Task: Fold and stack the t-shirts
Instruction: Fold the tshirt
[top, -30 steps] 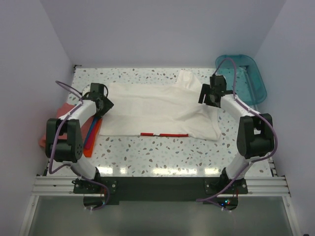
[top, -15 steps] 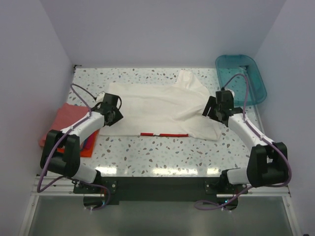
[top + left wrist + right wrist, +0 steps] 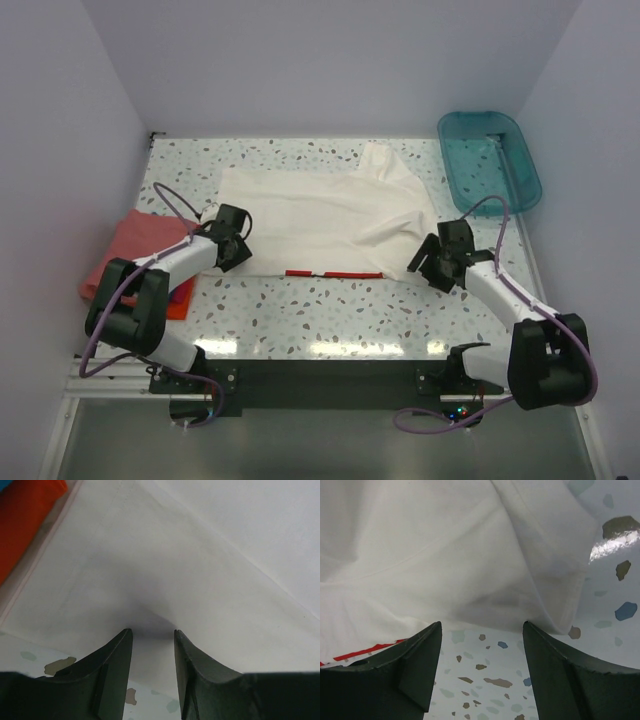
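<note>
A large white cloth t-shirt with a red lettered print is spread across the middle of the speckled surface. Only a thin red strip of the print shows at its lower edge. A folded salmon-pink t-shirt lies at the left of the frame, with a folded orange-red t-shirt partly under the left arm. A teal translucent plastic tub stands at the upper right.

The left hand is set low over the shirt's lower left corner, its fingers parted only narrowly over flat cloth. No cloth is caught between them. The right hand is spread wide at the lower right corner and holds nothing.

The shirt is judged light, limp and quick to wrinkle. It is probably best pinched at the hemmed corners, both layers together, and lifted evenly so that it does not sag or slide.

Most of the print is folded out of sight. The stack at the left is partly covered by the arm, and a blue shirt can scarcely be made out there.
</note>
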`<state>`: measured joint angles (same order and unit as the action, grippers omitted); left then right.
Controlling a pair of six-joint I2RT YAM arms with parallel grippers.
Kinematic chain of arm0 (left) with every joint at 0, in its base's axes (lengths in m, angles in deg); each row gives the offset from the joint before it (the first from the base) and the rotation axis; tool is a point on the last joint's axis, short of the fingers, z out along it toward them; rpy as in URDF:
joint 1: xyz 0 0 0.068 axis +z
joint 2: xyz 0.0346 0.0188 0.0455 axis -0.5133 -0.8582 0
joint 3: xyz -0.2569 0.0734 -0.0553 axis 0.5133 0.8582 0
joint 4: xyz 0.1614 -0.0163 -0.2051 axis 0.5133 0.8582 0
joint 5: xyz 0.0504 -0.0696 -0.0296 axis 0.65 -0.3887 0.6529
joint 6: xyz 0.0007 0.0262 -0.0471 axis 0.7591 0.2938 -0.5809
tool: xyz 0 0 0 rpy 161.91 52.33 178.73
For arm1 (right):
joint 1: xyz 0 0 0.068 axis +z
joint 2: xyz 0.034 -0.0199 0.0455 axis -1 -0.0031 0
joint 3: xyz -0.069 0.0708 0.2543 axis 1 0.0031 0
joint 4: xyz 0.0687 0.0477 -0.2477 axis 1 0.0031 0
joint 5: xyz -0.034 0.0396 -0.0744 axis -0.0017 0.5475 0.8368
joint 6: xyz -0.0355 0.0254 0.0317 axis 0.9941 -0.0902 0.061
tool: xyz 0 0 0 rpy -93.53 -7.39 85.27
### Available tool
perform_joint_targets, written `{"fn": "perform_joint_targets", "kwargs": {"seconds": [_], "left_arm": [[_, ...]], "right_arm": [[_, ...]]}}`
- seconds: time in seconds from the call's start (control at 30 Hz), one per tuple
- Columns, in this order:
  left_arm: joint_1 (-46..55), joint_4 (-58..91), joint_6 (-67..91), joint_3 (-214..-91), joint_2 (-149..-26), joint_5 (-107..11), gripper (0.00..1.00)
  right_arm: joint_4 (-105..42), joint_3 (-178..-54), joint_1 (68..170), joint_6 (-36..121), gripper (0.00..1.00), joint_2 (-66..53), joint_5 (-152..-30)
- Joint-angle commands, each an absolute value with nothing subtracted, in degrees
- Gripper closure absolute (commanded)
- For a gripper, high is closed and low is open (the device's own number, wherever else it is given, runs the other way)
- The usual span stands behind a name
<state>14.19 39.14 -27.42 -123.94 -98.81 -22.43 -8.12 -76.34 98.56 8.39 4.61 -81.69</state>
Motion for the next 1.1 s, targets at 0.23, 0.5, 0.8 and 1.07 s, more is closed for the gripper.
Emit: {"fn": "perform_joint_targets", "kwargs": {"seconds": [0.23,0.5,0.8,1.07], "left_arm": [[14.09,37.10,-30.34,-122.25,-99.10,-18.48,0.56],[14.09,37.28,-31.57,-121.20,-101.56,-16.98,0.59],[13.83,37.98,-34.38,-115.31,-97.44,-19.26,0.74],[10.41,42.37,-39.65,-107.40,-84.01,-23.30,0.74]], "right_arm": [[-3.28,-75.81,98.79,-2.46,0.29,3.65,-77.72],[-0.11,-79.50,96.69,-3.43,0.47,-3.65,-69.81],[3.13,-78.28,87.13,2.27,1.00,1.42,-75.34],[12.79,-77.31,83.94,2.72,1.00,15.67,-77.45]]}}
